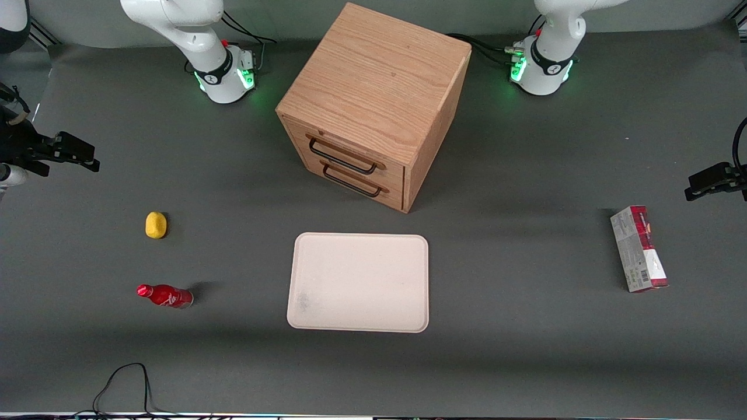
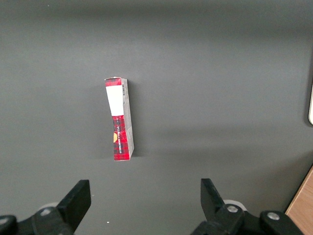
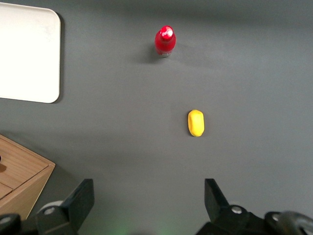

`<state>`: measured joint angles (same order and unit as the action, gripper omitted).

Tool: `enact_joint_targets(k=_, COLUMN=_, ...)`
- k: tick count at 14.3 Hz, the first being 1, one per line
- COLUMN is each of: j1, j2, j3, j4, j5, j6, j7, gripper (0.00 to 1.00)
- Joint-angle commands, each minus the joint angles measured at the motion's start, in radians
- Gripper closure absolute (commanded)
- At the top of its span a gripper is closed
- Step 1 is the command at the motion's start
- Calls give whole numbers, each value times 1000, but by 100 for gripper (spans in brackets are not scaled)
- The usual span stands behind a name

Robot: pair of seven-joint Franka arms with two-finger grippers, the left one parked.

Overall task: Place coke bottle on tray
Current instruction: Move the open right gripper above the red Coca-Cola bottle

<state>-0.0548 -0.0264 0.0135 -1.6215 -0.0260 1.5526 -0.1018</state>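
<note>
Front view: coke bottle (image 1: 165,296) shows white script, unreadable; gripper (image 3: 149,208) jaws spread above table.

A red-and-grey carton (image 2: 120,119) stands on the grey table (image 2: 220,88).

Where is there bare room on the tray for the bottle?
The whole tray is bare. The coke bottle stands upright, nearer the camera than the yellow object. The open gripper hangs apart, above the table.
</note>
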Motion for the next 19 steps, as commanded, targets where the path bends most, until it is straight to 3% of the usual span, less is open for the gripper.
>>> enact_joint_targets(k=1, j1=16, j2=-1, j3=-14, j4=6, j5=0, j6=-8, j7=-22, gripper=0)
enact_joint_targets(k=14, j1=16, j2=10, j3=-10, j4=8, j5=0, j6=-9, j7=-22, gripper=0)
enact_joint_targets(k=19, j1=6, j2=107, j3=-15, j4=142, j5=-2, j6=-19, j7=-33, gripper=0)
